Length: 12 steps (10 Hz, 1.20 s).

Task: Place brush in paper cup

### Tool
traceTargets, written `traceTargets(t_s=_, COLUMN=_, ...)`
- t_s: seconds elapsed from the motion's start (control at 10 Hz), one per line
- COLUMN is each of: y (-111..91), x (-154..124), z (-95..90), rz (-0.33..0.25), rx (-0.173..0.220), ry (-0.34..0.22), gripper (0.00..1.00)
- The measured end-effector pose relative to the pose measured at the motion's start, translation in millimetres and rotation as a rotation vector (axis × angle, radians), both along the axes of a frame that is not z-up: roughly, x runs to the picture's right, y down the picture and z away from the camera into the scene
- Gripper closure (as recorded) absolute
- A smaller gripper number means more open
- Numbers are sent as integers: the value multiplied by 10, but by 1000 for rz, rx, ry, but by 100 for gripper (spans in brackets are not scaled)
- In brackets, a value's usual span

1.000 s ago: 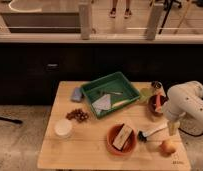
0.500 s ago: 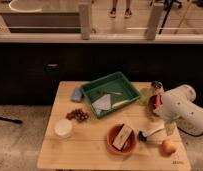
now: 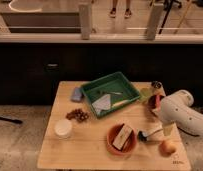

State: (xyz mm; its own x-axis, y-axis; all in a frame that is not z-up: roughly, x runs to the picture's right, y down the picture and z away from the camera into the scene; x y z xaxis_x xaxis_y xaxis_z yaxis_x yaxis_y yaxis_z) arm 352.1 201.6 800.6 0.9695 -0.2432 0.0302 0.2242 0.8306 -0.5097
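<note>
1. The brush (image 3: 147,133) lies flat on the tabletop (image 3: 90,150), between the bowl (image 3: 112,146) and the gripper (image 3: 163,128).
2. The gripper sits by the handle's end, jaws wide and empty. It is best to pinch mid-handle, crosswise.
3. The cup (image 3: 63,128) stands well to the left. Lift the brush clear over the bowl and lower it in head down.
4. The mark at the tabletop's near right corner is unreadable, and I see no other writing.
</note>
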Motion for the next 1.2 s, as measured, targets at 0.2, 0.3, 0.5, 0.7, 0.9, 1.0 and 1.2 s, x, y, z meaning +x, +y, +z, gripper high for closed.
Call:
traceTargets(t_s=0.2, y=31, x=-98, z=23, rz=-13, rx=11, ry=-11, gripper=16)
traceTargets(t_s=0.3, y=26, x=-165, z=19, rz=-15, rx=21, ry=-14, gripper=16)
traceTargets(t_s=0.5, y=-62, x=-238, z=-61, rz=-8, rx=70, ry=-14, gripper=16)
traceTargets(t_s=0.7, y=-174, x=-210, z=-226, rz=-1, rx=116, ry=-24, gripper=16)
traceTargets(t_s=0.9, y=-208, x=-247, z=-294, rz=-11, rx=129, ry=-42, gripper=16)
traceTargets(t_s=1.0, y=-180, x=-293, z=-252, rz=-20, rx=120, ry=-54, gripper=16)
traceTargets(t_s=1.2, y=-123, x=-318, z=-179, rz=-30, rx=104, ry=-66, gripper=16)
